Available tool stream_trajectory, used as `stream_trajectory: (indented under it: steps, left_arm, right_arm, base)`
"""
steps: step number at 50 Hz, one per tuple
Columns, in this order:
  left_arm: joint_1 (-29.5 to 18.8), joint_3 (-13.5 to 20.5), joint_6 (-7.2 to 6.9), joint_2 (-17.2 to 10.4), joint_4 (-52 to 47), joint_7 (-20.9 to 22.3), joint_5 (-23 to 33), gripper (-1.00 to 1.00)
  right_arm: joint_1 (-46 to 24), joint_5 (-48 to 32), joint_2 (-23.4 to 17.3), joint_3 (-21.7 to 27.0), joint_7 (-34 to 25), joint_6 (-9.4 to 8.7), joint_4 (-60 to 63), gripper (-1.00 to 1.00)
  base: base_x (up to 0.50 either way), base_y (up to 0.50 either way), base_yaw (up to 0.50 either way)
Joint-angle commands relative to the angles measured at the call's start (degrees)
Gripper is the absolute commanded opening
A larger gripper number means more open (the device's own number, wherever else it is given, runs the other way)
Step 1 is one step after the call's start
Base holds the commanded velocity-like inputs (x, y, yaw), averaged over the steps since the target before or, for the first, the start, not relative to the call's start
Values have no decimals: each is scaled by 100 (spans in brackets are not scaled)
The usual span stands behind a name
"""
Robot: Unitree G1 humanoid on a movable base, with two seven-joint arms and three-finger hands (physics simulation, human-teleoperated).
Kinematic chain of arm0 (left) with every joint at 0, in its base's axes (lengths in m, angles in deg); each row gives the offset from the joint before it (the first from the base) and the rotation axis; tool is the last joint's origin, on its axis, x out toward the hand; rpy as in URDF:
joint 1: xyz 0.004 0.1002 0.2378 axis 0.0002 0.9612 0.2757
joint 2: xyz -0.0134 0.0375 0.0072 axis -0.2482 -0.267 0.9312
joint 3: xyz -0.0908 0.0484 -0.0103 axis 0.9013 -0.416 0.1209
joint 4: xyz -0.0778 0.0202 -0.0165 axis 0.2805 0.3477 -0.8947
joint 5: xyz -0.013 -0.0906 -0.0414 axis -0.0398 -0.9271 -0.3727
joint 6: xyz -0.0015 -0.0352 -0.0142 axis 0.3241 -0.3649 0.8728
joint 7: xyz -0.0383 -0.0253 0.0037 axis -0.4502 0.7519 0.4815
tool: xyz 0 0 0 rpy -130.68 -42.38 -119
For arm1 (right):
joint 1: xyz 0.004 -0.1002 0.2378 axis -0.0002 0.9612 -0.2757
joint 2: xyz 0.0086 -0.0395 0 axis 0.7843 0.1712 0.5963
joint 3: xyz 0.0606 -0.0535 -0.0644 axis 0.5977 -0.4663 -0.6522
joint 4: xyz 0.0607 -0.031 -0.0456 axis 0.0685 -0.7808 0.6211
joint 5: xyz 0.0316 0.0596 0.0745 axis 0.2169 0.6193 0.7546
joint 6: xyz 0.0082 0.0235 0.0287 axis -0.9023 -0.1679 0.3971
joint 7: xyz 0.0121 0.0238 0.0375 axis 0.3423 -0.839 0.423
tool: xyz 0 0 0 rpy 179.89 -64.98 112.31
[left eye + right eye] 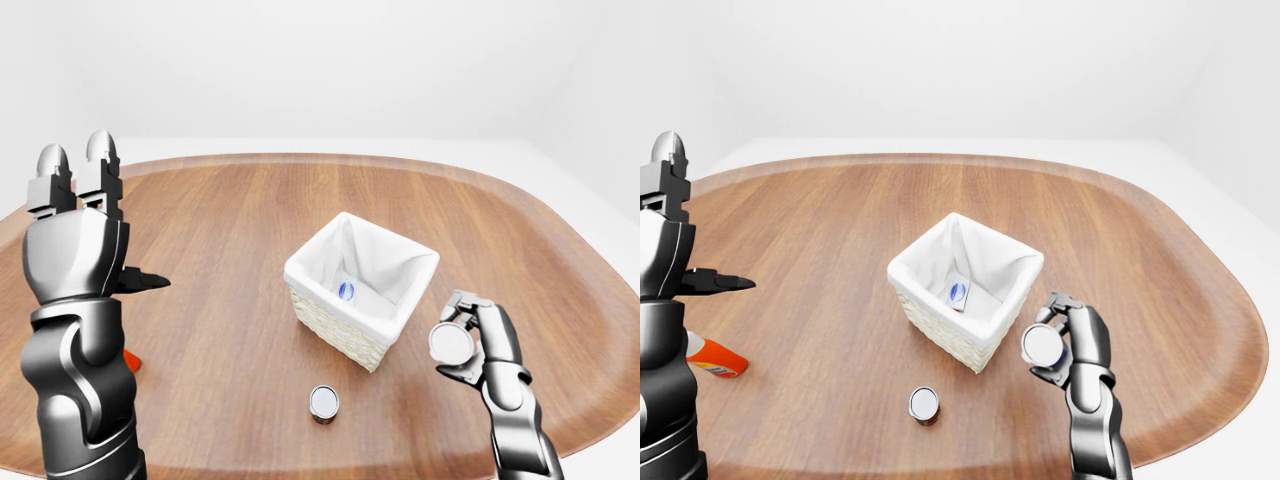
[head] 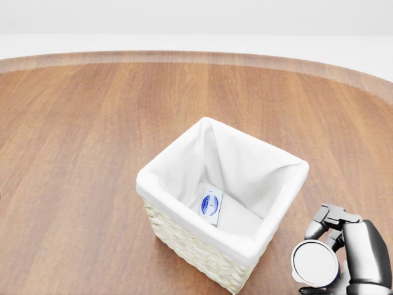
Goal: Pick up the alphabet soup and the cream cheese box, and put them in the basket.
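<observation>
Beside basket [image 2: 184, 184]: right robot hand [image 2: 344, 255] grasping alphabet soup [image 2: 315, 263]; cream cheese box [image 2: 210, 206] inside.

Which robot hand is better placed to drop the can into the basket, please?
The right robot hand: its fingers already close round the can beside the basket. The left robot hand stands raised, empty, far away.

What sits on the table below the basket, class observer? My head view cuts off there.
Observer: A small can sits on the table, apart from the basket, near the left-eye view's bottom.
Operator: Where is the left hand?
Observer: The left hand is raised at that view's left edge, open and holding nothing.
Operator: Anything else outside my frame?
Observer: An orange-and-white object lies at the right-eye view's left, partly hidden by the left arm.
</observation>
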Motion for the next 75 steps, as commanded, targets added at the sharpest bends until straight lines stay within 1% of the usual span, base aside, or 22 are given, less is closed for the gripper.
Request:
stream_trajectory:
  steps: [1, 9, 14, 23, 24, 28, 37, 42, 46, 51, 55, 56, 61, 63, 65, 66, 68, 70, 75]
  left_arm:
    - [-11, -8, 0, 0, -25, 30, 7, 100]
    - [-4, -7, 0, 6, -22, 20, 2, 100]
    - [-8, -5, 0, 6, -38, 35, 0, 100]
    - [-13, -12, 0, 5, -26, 12, -5, 100]
    - [-14, -12, 0, 4, -22, 9, -8, 100]
    - [-11, -22, 0, 3, -38, 37, 10, 100]
    - [-15, -11, 0, 3, -2, 8, 3, 100]
    - [-10, -18, 0, 3, 53, -49, -16, 100]
    - [-10, -20, 0, 2, 56, -49, -20, 100]
    - [-1, -15, 0, 6, 62, -60, -31, 100]
    - [-4, -12, 0, 4, 21, -18, -27, 100]
    - [-7, -10, 0, 3, 23, -13, -29, 100]
    - [-13, -4, 0, -1, 43, -23, -49, 100]
    - [-11, -2, 0, -4, 47, -25, -58, 100]
    - [-11, -1, 0, -6, 45, -24, -61, 100]
    - [-18, -4, 0, -7, 49, -21, -60, 100]
    - [-20, -5, 0, -8, 44, -16, -60, 100]
    - [-26, 5, 0, -13, 50, -16, -58, 100]
    - [-27, 1, 0, -23, 61, -15, -63, 100]
  right_arm:
    - [-227, 602, 69, -9, -24, -472, 841, -100]
    - [-326, 907, 84, 41, -33, -472, 1261, -100]
    - [-500, 904, 54, -47, -61, -472, 1464, -100]
    - [-820, 788, -5, -202, -282, -472, 1994, -100]
    - [-918, 723, -18, -221, -229, -472, 2056, -100]
    - [-1223, 436, -82, -450, -419, -472, 2199, -100]
    - [-1754, 259, -220, -536, -705, -472, 2220, -100]
    - [-2082, 147, -314, -575, -1022, -472, 2325, -100]
    - [-2255, 29, -331, -674, -1137, -472, 2116, -100]
    - [-2703, 73, -310, -779, -1285, -472, 1914, -100]
    - [-2958, 108, -296, -889, -1289, -472, 1611, -100]
    - [-3093, 172, -257, -905, -1270, -472, 1461, -100]
    - [-3336, 420, -228, -985, -1168, -472, 805, -100]
    - [-3422, 356, -273, -1061, -1146, -472, 542, -100]
    - [-3491, 303, -278, -1093, -1249, -472, 497, -100]
    - [-3544, 454, -256, -1040, -1411, -472, 480, -100]
    - [-3564, 442, -291, -1046, -1432, -472, 404, -100]
    - [-3640, 737, -272, -955, -1635, -472, 273, -100]
    - [-3826, 1184, -344, -890, -1627, -472, -130, -100]
  base:
    - [0, 0, 0]
    - [0, 0, 0]
    - [0, 0, 0]
    - [0, 0, 0]
    - [0, 0, 0]
    - [0, 0, 0]
    - [0, 0, 0]
    - [0, 0, 0]
    - [0, 0, 0]
    - [0, 0, 0]
    - [0, 0, 0]
    - [0, 0, 0]
    - [0, 0, 0]
    - [0, 0, 0]
    - [0, 0, 0]
    - [0, 0, 0]
    - [0, 0, 0]
    - [0, 0, 0]
    - [0, 0, 0]
